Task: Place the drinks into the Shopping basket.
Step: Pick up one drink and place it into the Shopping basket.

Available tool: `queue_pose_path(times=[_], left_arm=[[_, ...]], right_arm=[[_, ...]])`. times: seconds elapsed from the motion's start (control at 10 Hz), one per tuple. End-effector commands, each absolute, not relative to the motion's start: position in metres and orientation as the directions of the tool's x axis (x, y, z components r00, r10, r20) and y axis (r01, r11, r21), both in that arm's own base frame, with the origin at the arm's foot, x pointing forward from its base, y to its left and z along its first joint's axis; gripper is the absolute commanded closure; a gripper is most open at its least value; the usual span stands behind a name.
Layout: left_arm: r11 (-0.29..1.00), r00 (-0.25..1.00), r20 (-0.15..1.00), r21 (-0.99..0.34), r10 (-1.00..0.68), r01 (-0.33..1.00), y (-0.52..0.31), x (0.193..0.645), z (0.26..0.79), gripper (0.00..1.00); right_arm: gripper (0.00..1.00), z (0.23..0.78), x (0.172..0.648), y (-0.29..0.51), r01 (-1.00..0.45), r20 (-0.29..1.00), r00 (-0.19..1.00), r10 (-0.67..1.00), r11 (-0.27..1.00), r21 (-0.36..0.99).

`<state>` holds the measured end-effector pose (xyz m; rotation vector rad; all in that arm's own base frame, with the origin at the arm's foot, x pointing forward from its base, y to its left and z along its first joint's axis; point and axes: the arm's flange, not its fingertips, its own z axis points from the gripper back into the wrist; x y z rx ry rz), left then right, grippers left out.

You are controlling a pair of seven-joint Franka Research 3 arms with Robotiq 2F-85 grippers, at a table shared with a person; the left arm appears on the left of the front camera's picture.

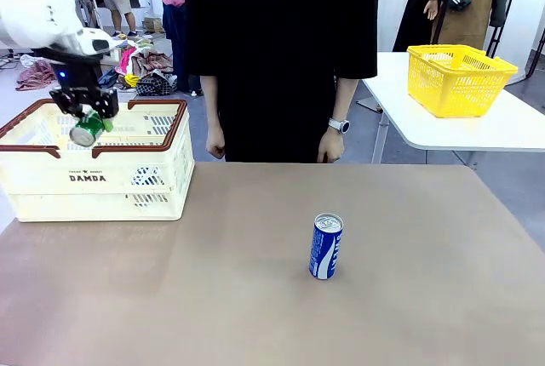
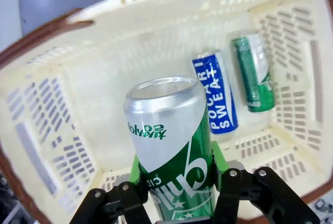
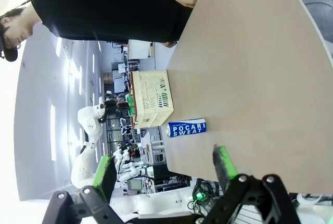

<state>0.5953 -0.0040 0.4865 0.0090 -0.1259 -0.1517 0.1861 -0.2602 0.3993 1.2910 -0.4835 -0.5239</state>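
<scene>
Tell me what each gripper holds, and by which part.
Left gripper clamps the green can by its sides near one end; right gripper holds nothing.

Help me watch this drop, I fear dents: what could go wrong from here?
1. The left gripper grips a tilted green can above the Shopping basket; dropped from there, it may strike the lying blue can or lying green can inside.
2. The standing blue can on the table looks slim and could topple if nudged while being grasped.

"DAMDA" is printed on the Shopping basket (image 1: 51, 180) side, at the left of the front view. "POCARI SWEAT" runs along a blue can (image 2: 218, 99) at the upper right of the left wrist view. It also runs along a second blue can (image 3: 186, 128) at the centre of the right wrist view. The green can (image 2: 177, 156) carries upside-down white script that can't be fully read.
</scene>
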Motion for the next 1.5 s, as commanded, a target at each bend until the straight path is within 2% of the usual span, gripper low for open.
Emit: queue_pose_path(times=[0.0,0.2,0.5,0.9,1.1,1.2,1.3,1.4], left_arm=[[0.982,0.981,0.054,0.039,-0.185,0.183,0.007,0.592,0.482,1.0],[0.986,0.987,0.015,0.034,-0.161,0.161,0.01,0.582,0.458,1.0],[0.99,0.99,-0.049,0.022,-0.135,0.136,0.009,0.6,0.431,1.0],[0.999,0.999,-0.033,0.04,-0.026,0.027,0.008,0.615,0.427,1.0],[0.999,0.998,-0.056,0.044,-0.023,0.025,0.009,0.616,0.426,1.0],[0.999,0.997,-0.073,0.041,-0.03,0.033,0.008,0.616,0.424,0.57],[0.998,0.996,-0.086,0.05,-0.035,0.039,0.007,0.616,0.424,0.0],[0.998,0.996,-0.083,0.051,-0.035,0.04,0.007,0.616,0.424,0.0]], right_arm=[[0.0,0.402,0.186,-0.26,0.083,0.055,0.789,-0.612,0.195,0.977],[0.0,0.402,0.186,-0.26,0.083,0.055,0.789,-0.612,0.195,0.977],[0.0,0.402,0.186,-0.26,0.083,0.055,0.789,-0.612,0.195,0.977],[0.0,0.402,0.186,-0.26,0.083,0.055,0.789,-0.612,0.195,0.977],[0.0,0.402,0.186,-0.26,0.083,0.055,0.789,-0.612,0.195,0.977],[0.0,0.402,0.186,-0.26,0.083,0.055,0.789,-0.612,0.195,0.977],[0.0,0.402,0.186,-0.26,0.083,0.055,0.789,-0.612,0.195,0.977],[0.0,0.402,0.186,-0.26,0.083,0.055,0.789,-0.612,0.195,0.977]])
